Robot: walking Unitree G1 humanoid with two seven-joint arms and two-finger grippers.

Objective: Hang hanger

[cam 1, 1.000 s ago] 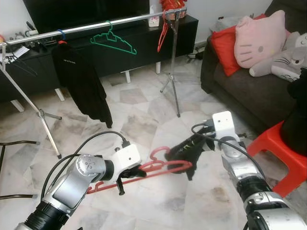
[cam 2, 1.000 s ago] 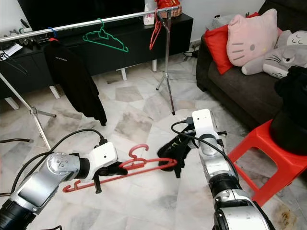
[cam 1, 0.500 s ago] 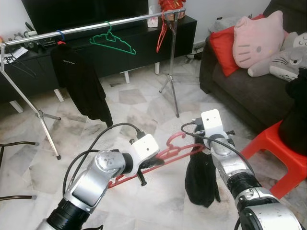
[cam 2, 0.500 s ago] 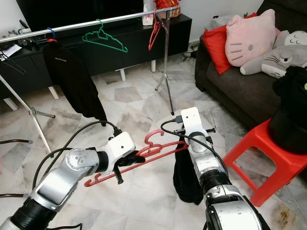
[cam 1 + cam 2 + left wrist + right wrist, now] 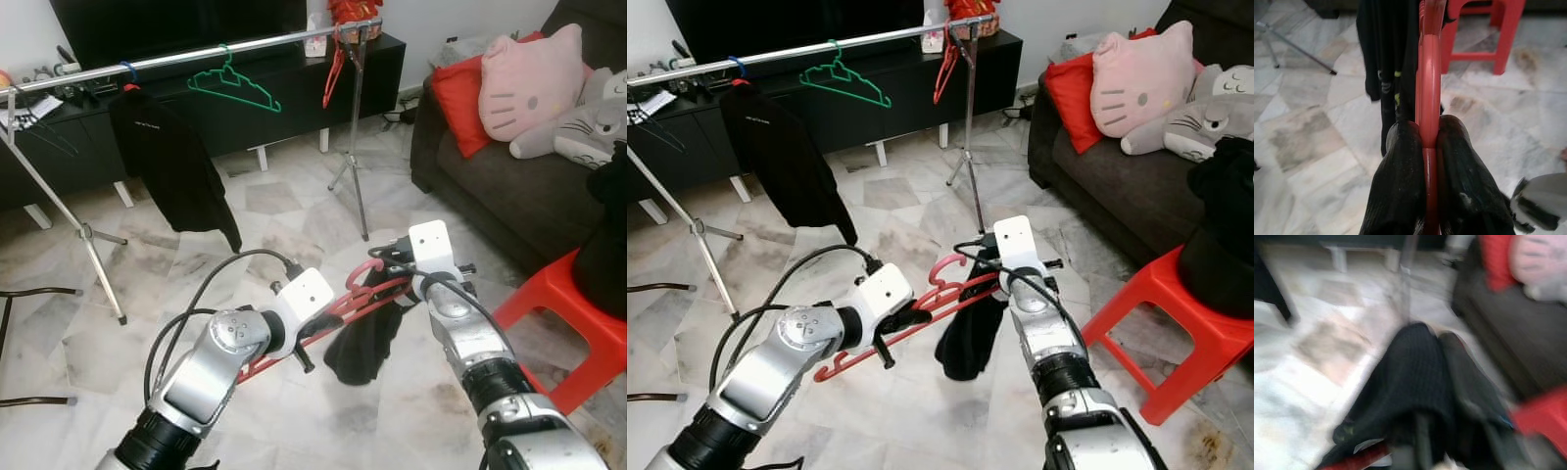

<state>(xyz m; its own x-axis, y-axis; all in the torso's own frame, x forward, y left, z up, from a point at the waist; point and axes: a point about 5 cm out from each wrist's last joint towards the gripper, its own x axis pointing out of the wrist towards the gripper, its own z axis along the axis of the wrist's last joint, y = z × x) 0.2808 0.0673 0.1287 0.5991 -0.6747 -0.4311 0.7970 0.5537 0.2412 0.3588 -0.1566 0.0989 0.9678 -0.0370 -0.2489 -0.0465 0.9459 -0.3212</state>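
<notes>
A red plastic hanger [image 5: 323,315] is held slanting in the air before me, its hook [image 5: 362,272] pointing up. My left gripper [image 5: 1427,142] is shut on its lower bar, fingers [image 5: 1400,186] pressed on both sides. A black garment [image 5: 362,338] hangs limp from the hanger's upper end. My right gripper [image 5: 394,286] is at that end, apparently shut on the garment's top; the right wrist view is blurred, with black cloth [image 5: 1415,377] around the fingers.
A metal clothes rail [image 5: 196,51] stands ahead on tripod legs [image 5: 358,176]. It carries a green hanger [image 5: 235,86], a black shirt [image 5: 171,166] and a red hanger [image 5: 335,69]. A red stool [image 5: 578,323] and a dark sofa [image 5: 509,186] are on the right.
My left gripper has lifted the red hanger up and to the right. The black garment, first bunched at the right gripper and then hanging straight down, now drapes from the hanger's upper end.
</notes>
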